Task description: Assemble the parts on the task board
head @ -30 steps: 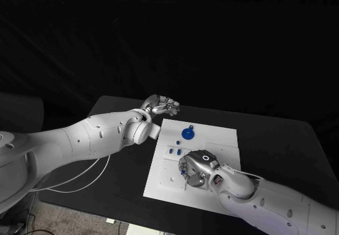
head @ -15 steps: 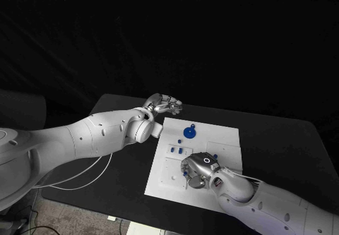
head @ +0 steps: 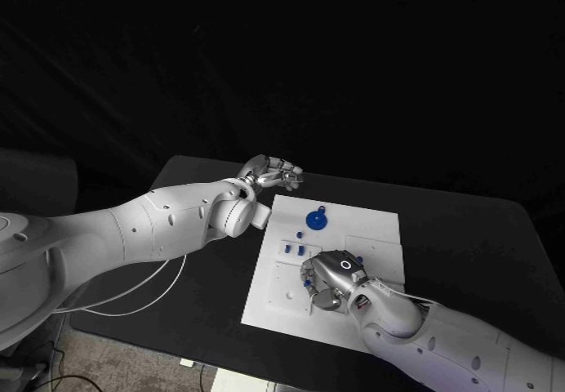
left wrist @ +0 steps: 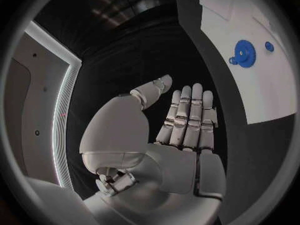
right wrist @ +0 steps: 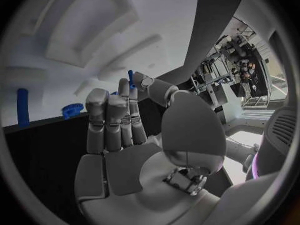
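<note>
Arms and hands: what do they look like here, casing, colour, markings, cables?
Both arms wear smooth white rounded casings with small dark dots. The left hand and right hand are silver, segmented, with grey padded palms. The right hand's back bears a small ring mark. A thin white cable hangs under the left arm.

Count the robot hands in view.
2: the left hand hangs open beyond the task board's far left corner; the right hand is over the board's near half, with a blue part between thumb and fingertip.

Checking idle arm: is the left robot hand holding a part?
No. In the left wrist view the left robot hand has straight fingers with nothing in them, off the task board.
</note>
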